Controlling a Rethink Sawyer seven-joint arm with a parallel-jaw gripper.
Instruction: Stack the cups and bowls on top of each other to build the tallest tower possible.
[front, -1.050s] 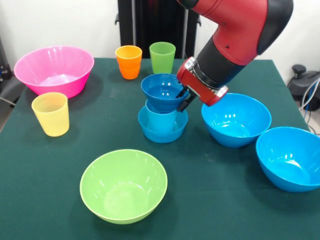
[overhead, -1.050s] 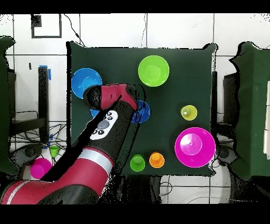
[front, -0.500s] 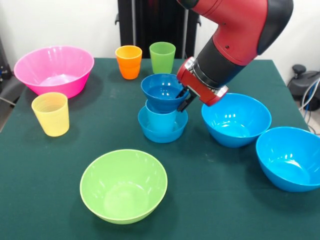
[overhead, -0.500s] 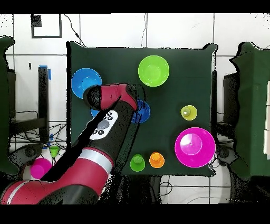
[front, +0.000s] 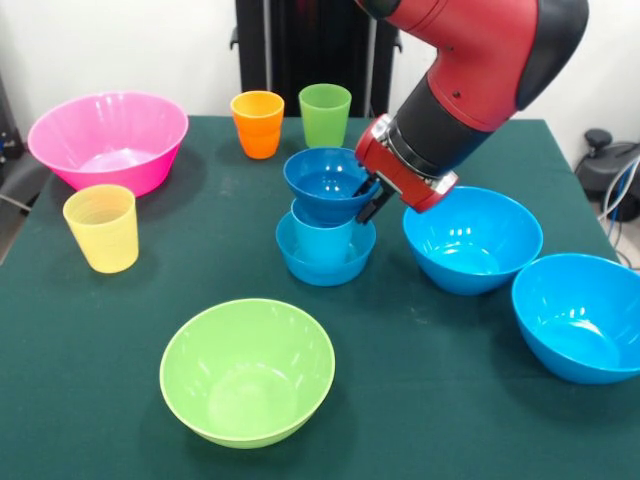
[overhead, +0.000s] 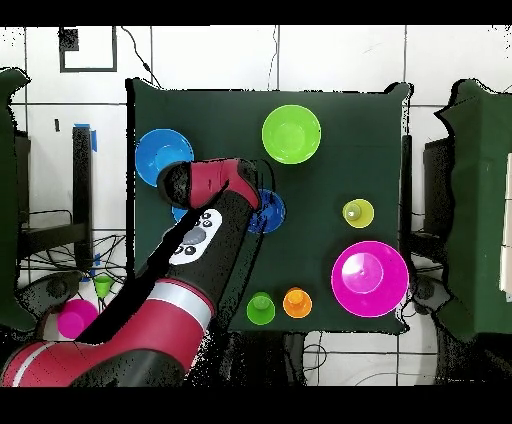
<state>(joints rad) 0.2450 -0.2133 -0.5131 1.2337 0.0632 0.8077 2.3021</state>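
Gripping the rim of the small blue bowl (front: 328, 183), apparently clamped on it, the gripper (front: 372, 200) seats it on the light blue cup (front: 322, 236) to raise the tower (front: 325, 228).

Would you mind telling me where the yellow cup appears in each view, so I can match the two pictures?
Front view: the yellow cup stands at the left, just below the pink bowl.
Overhead view: the yellow cup sits at the right, just above the pink bowl.
Shared landmark: the pink bowl beside it.

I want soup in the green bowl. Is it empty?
Empty. The front view looks straight into the green bowl, and only its bare, shiny inside shows.
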